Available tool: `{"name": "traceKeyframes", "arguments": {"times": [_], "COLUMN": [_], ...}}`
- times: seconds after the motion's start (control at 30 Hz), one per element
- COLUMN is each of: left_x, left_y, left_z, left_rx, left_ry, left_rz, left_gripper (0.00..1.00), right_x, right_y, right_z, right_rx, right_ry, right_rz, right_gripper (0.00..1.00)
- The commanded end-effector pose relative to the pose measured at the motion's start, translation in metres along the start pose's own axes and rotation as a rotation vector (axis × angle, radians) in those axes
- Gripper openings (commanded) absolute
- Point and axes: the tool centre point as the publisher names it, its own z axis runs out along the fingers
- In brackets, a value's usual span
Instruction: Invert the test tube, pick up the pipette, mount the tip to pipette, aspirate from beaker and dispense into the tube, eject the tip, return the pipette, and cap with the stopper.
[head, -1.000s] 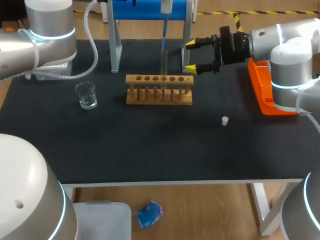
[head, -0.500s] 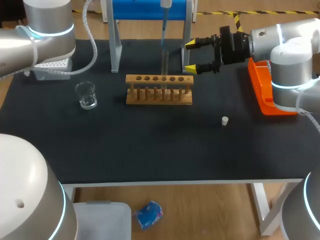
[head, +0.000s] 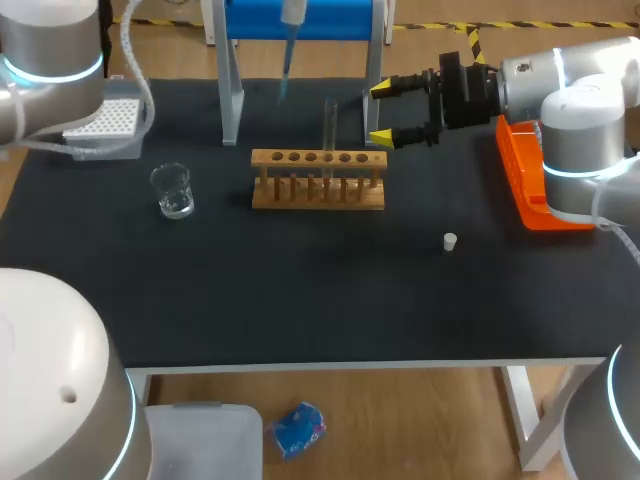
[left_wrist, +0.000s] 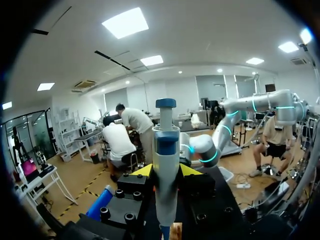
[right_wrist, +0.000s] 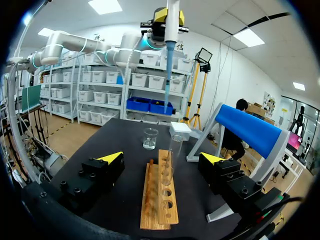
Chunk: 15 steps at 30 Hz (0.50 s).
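In the left wrist view my left gripper (left_wrist: 166, 171) is shut on the grey-and-blue pipette (left_wrist: 165, 150), which stands upright between its yellow tips. The head view shows the pipette (head: 291, 12) high at the back, its blue tip (head: 285, 70) hanging left of the glass test tube (head: 328, 128). The tube stands upright in the wooden rack (head: 318, 182). My right gripper (head: 380, 112) is open just right of the rack, and in its own view the test tube (right_wrist: 172, 160) stands ahead between its fingers. The beaker (head: 173, 190) is left of the rack. The white stopper (head: 450, 241) lies front right.
A white tip box (head: 100, 120) sits at the back left. The blue-topped pipette stand (head: 232, 90) rises behind the rack. An orange holder (head: 525, 175) lies at the right edge under my right arm.
My left arm has carried the pipette up and to the left, away from above the test tube. The right arm has stayed still.
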Motion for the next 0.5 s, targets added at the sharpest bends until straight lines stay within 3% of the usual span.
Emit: {"name": "traceKeyframes", "arguments": {"times": [0.03,0.23,0.5], "left_x": [0.029,0.061,0.092], "left_y": [0.009,0.025,0.05], "left_z": [-0.022,-0.017,0.002], "left_rx": [0.024,0.066,0.135], "left_ry": [-0.022,0.011,0.127], "left_rz": [-0.013,-0.032,-0.062], "left_gripper": [0.0,0.0,0.0], "right_x": [0.0,0.0,0.0], "right_y": [-0.001,-0.001,-0.001], "right_z": [0.0,0.0,0.0], "right_rx": [-0.001,-0.001,-0.001], "right_ry": [0.0,0.0,0.0], "right_rz": [-0.001,-0.001,-0.001], "right_gripper": [1.0,1.0,1.0]}}
